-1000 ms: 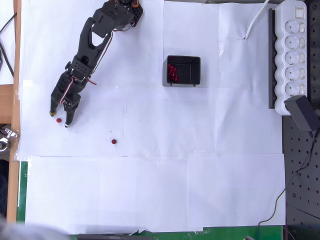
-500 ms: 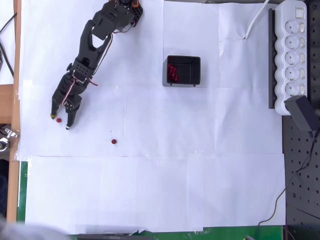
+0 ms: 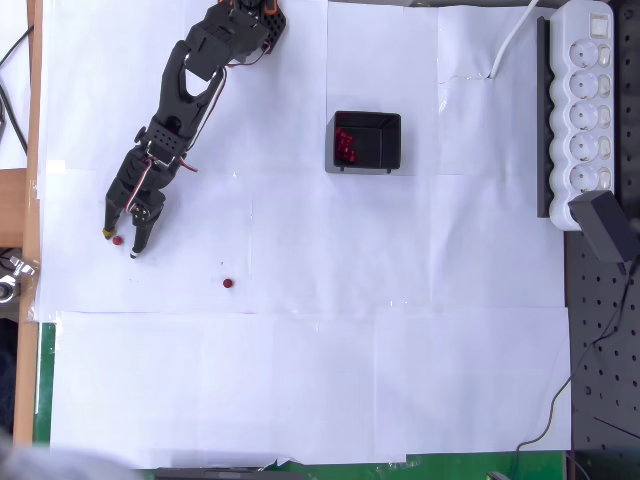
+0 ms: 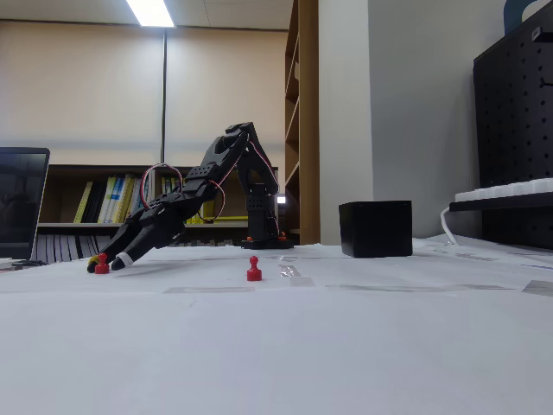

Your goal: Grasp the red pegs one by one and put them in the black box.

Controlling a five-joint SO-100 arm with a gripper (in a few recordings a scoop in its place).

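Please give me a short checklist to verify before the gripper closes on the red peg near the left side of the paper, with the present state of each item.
1. Black two-finger gripper brackets the small dark-red round peg in the overhead view: ok.
2. Fingertips low at the white paper surface, fixed view: ok.
3. Peg upright between the fingers: ok.
4. Fingers already touching the peg: cannot tell.
5. Second small red peg apart from the gripper, upright: ok.
6. Small black open-topped plastic box open, red pegs at its left side, room left: ok.
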